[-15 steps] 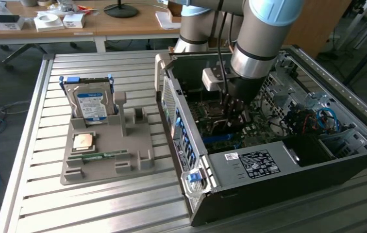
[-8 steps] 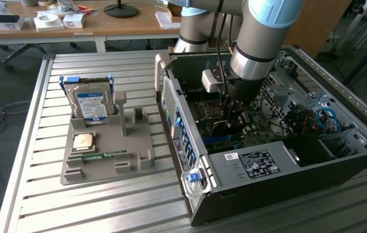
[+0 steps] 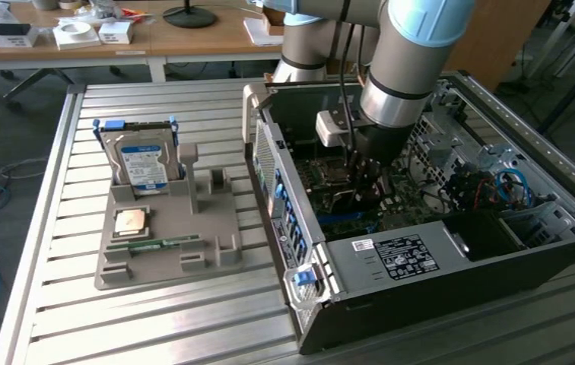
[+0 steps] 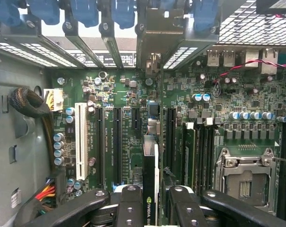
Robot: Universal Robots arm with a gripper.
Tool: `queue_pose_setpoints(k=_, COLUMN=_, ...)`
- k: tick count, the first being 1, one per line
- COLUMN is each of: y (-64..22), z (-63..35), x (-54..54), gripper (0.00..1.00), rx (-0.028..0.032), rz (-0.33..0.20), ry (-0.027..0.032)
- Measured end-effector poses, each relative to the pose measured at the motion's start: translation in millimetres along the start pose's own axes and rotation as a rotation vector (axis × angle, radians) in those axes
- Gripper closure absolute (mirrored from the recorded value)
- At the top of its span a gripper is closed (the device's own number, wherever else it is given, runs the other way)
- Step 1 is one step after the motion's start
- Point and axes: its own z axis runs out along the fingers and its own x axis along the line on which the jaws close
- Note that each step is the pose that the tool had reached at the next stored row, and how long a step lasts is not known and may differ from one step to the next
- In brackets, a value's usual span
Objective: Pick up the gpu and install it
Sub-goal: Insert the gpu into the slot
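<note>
In the wrist view the gpu [image 4: 151,163] is seen edge-on, a thin dark card with a green logo, standing upright over the motherboard [image 4: 128,94]. Its pale bracket end [image 4: 152,40] reaches the rear slot openings of the case. My gripper [image 4: 151,210] is shut on the gpu, one black finger [image 4: 128,208] on each side of the card. The card hangs in line with a long black expansion slot [image 4: 170,137], beside two similar slots; whether it touches is not clear. In the exterior view the arm reaches down into the open computer case [image 3: 389,258], with the gripper [image 3: 360,179] low above the board.
A white slot [image 4: 81,137], capacitors and the CPU socket [image 4: 244,182] surround the card. Cables [image 4: 27,106] lie at the case wall. On the slatted table [image 3: 115,319] a grey fixture [image 3: 166,228] holds a hard drive [image 3: 144,160], a CPU chip [image 3: 130,221] and a green memory stick [image 3: 156,244].
</note>
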Motion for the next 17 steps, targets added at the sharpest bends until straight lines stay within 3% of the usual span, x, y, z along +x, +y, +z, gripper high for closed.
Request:
queue_pose_setpoints(k=6, y=0.0, z=1.6, x=0.1, gripper=0.74, rx=-0.0001, rz=0.0, ry=0.0055)
queue_pose_setpoints(k=17, y=0.1, z=2.9, x=0.1, gripper=0.74, rx=-0.0007, rz=0.004, ry=0.0054)
